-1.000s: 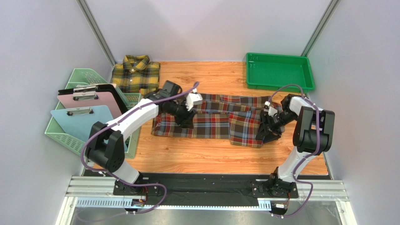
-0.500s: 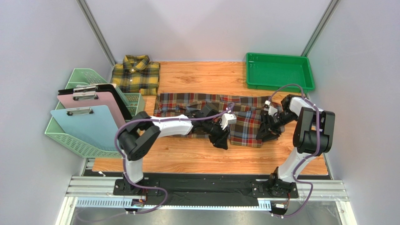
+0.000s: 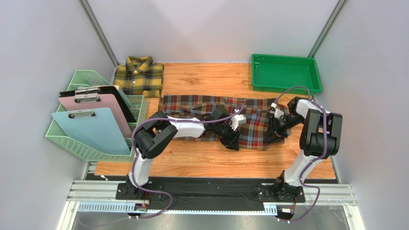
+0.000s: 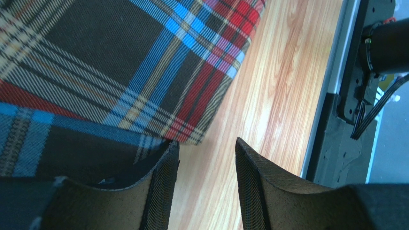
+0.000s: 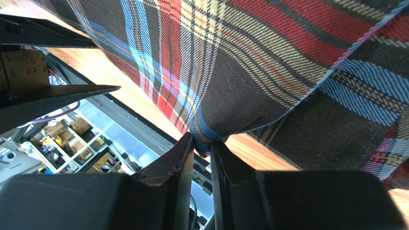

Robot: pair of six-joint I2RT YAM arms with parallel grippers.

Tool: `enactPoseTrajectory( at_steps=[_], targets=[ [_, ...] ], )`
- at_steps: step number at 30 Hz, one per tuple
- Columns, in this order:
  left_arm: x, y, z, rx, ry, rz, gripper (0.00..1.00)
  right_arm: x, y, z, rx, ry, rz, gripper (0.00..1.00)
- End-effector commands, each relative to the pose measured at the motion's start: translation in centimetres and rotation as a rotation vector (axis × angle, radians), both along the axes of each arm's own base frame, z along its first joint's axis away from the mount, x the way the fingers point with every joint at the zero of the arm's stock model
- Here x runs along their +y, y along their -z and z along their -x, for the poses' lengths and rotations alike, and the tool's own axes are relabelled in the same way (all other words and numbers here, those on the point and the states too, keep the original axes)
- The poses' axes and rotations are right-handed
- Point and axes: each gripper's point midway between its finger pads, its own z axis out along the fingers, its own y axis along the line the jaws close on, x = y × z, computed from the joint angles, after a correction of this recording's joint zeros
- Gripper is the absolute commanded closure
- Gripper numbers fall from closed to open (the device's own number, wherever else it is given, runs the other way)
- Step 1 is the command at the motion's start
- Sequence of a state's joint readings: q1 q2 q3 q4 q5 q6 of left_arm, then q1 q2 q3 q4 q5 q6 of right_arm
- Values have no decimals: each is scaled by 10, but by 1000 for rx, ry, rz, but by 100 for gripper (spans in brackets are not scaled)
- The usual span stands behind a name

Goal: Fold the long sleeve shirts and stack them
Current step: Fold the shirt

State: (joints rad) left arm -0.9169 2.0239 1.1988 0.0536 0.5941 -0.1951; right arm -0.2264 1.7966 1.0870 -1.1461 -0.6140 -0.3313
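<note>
Currently, the red plaid shirt (image 3: 254, 127) lies spread across the middle of the desk (image 3: 206, 163), its long side running left to right. The left arm (image 3: 185, 128) reaches rightward over the shirt, and the left jaws sit low at the shirt's near edge. In the left wrist view the left jaws stand moderately apart and hold nothing. Only bare desk wood shows between them, just beside a near corner of the fabric (image 4: 120, 72). The right arm (image 3: 317, 129) bends down to the shirt's right end. In the right wrist view the right jaws are pinched closed on a fold of the cloth (image 5: 249, 57), which hangs lifted off the wood at that point.

The yellow plaid shirt (image 3: 139, 79) lies folded, collar far, in the far left corner of the desk, well apart from both arms. A green tray (image 3: 286, 89) occupies the far right corner. At the left edge, a green basket (image 3: 81, 146) holds pink (image 3: 103, 108), blue (image 3: 89, 129) and black (image 3: 120, 96) clipboards, standing tilted.
</note>
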Motion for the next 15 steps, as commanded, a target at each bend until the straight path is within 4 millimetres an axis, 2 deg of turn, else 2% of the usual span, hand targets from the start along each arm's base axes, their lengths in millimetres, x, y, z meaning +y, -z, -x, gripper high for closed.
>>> enactPoseTrajectory(
  at_steps=[1, 6, 8, 9, 10, 12, 13, 15],
  targets=[
    [-24, -13, -6, -15, 7, 75, 47, 1, -3, -5, -15, 10, -21, 77],
    [-28, -14, -5, -9, 19, 82, 53, 1, -5, -7, -18, 16, -24, 82],
    [-30, -17, 1, 20, 57, 87, 66, 2, -7, -8, -17, 20, -30, 84],
    [-30, -19, 3, 34, 68, 73, 71, 3, -7, -8, -15, 20, -33, 88],
    [-29, -22, 6, 47, 84, 78, 81, 3, -10, -10, -17, 25, -42, 90],
    [-26, -27, 11, 61, 98, 77, 92, 5, -16, -11, -20, 24, -52, 96],
    [-27, -38, 14, 57, 110, 99, 100, 6, -20, -12, -26, 26, -62, 98],
    [-22, -45, 18, 66, 122, 93, 100, 6, -29, -14, -38, 20, -65, 100]
  ],
)
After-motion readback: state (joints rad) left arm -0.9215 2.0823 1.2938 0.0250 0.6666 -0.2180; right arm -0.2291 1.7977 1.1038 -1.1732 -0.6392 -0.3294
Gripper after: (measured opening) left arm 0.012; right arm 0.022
